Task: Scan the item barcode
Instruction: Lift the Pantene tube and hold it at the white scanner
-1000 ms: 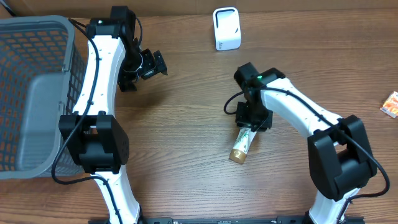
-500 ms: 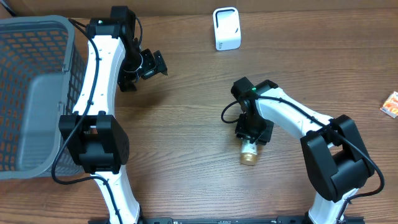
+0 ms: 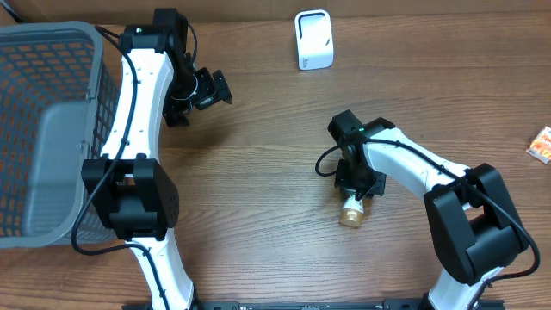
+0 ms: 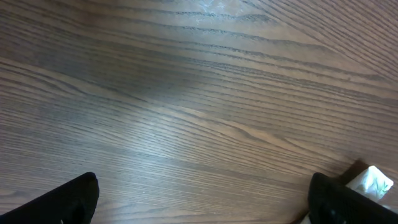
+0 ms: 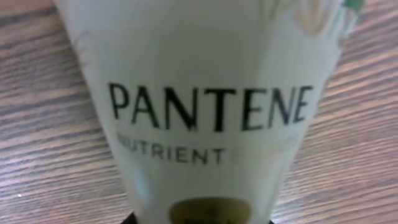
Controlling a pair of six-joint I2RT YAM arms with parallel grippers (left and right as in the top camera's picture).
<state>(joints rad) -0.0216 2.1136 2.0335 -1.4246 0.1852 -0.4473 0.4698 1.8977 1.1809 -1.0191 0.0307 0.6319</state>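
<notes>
Directly under the right gripper [image 3: 356, 189] lies the bottle [image 3: 351, 213], a pale, smooth plastic tube on the wooden table [image 3: 258, 172]. Only its round gold cap end pokes out past the gripper toward the near edge of the table. In the right wrist view the bottle [image 5: 205, 106] fills nearly the whole picture. It has a glossy cream body that tapers downward, the word PANTENE in black capitals, a fainter grey line of lettering beneath, and a dull gold oval at the bottom. The gripper sits right over the body and its fingers are hidden, so I cannot tell whether they pinch the bottle or only straddle it.

Well beyond this gripper, at the far edge of the table, stands the scanner [image 3: 313, 39], a small white box with rounded corners. Off to the gripper's right, near the table edge, lies a small orange packet [image 3: 541, 144].

Across the table the left gripper [image 3: 215, 89] hangs over bare wood, spread wide. In its own view the black fingers [image 4: 68, 202] sit at the two lower corners, with only brown, streaky wood grain between them. Behind that arm sits a grey plastic mesh basket [image 3: 43, 69].
</notes>
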